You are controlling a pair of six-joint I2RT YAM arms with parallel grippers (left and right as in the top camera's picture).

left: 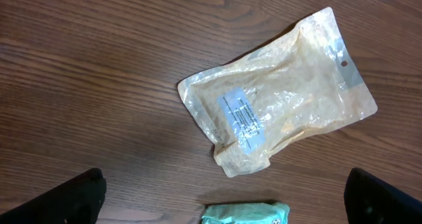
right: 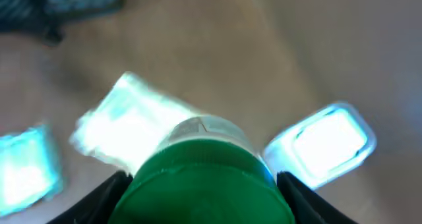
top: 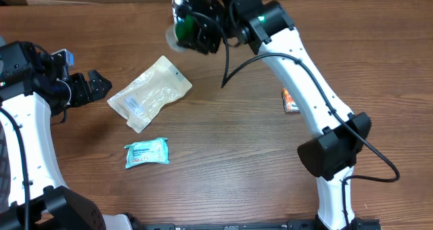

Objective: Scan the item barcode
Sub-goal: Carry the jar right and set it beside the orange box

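We have the right tool [top: 195,26] pinching what looks like a green bottle [top: 183,28] aloft, left tool [top: 99,88] spread wide; next, set it down.

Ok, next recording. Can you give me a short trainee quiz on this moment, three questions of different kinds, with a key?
1. Short answer: which lies closer to the left gripper, the clear pouch or the teal packet?
2. True or false: the left gripper is shut on the clear pouch.
3. Multiple choice: what does the right gripper grip?
A) the clear pouch
B) a green item
C) the teal packet

Key: 1 the clear pouch; 2 false, its jaws stand open and empty; 3 B.
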